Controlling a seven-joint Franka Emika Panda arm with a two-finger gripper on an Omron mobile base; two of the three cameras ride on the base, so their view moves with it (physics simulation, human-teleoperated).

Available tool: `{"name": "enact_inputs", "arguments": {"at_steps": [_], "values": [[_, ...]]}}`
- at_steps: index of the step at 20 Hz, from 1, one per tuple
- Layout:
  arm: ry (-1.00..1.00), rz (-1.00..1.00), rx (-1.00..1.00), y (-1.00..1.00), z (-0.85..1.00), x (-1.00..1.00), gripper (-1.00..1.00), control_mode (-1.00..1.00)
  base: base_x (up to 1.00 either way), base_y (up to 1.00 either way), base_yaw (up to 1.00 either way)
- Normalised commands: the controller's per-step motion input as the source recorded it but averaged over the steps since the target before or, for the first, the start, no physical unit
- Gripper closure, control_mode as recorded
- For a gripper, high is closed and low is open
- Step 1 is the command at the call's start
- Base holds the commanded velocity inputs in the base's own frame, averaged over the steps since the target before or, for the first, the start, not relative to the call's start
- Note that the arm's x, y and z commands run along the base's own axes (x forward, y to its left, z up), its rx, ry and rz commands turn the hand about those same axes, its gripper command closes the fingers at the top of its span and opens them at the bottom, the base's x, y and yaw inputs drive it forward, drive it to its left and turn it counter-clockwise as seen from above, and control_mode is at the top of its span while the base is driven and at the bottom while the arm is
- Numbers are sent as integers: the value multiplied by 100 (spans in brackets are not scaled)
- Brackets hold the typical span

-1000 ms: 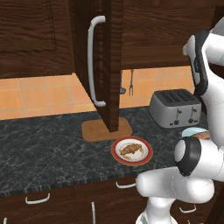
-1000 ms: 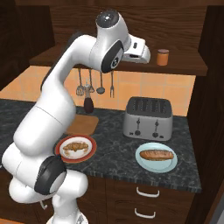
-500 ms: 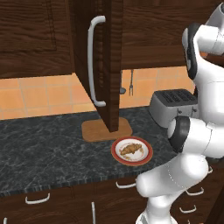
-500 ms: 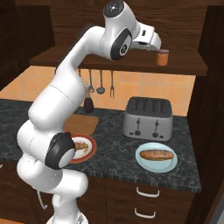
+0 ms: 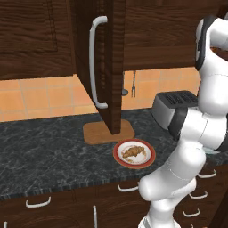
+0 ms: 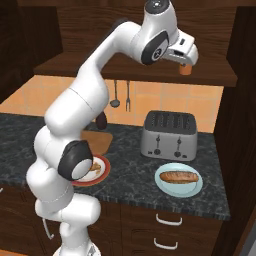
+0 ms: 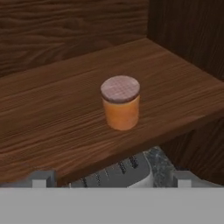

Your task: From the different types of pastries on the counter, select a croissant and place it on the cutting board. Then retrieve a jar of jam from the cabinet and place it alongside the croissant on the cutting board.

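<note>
The jar of jam (image 7: 120, 108), orange with a pale lid, stands upright on the cabinet's wooden shelf (image 7: 52, 113). My gripper (image 7: 111, 178) is open, with its fingertips (image 7: 41, 178) wide apart and short of the jar. From the right base view the hand (image 6: 182, 50) hovers just above and left of the jar (image 6: 186, 69). The croissant (image 5: 132, 152) lies on a red-rimmed plate (image 5: 149, 159) on the counter (image 5: 44, 151). That plate sits in front of the cutting board (image 5: 108, 132). The cabinet door (image 5: 113, 44) stands open.
A silver toaster (image 6: 167, 135) stands on the counter under the shelf. A long brown roll (image 6: 178, 176) lies on a pale blue plate (image 6: 165, 186) in front of it. Utensils (image 6: 121, 95) hang on the tiled wall. The open door's white handle (image 5: 94, 62) juts over the board.
The arm has stretched up and to the right, bringing the hand from left of the jar to just above it. The jar, the croissant and the plates have not moved.
</note>
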Motion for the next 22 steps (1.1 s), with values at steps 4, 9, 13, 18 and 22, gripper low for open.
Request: {"name": "enact_inputs", "arguments": {"at_steps": [4,9,13,18,22], "values": [[-8,-3,4,-12,-13,34,-100,-100,0,0,0],[-8,-6,5,-29,0,100,-100,-100,0,0,0],[-1,-2,4,-28,-1,50,-100,-100,0,0,0],[0,0,0,-4,0,0,-100,-100,0,0,0],[0,0,0,0,-6,0,-100,-100,0,0,0]]}}
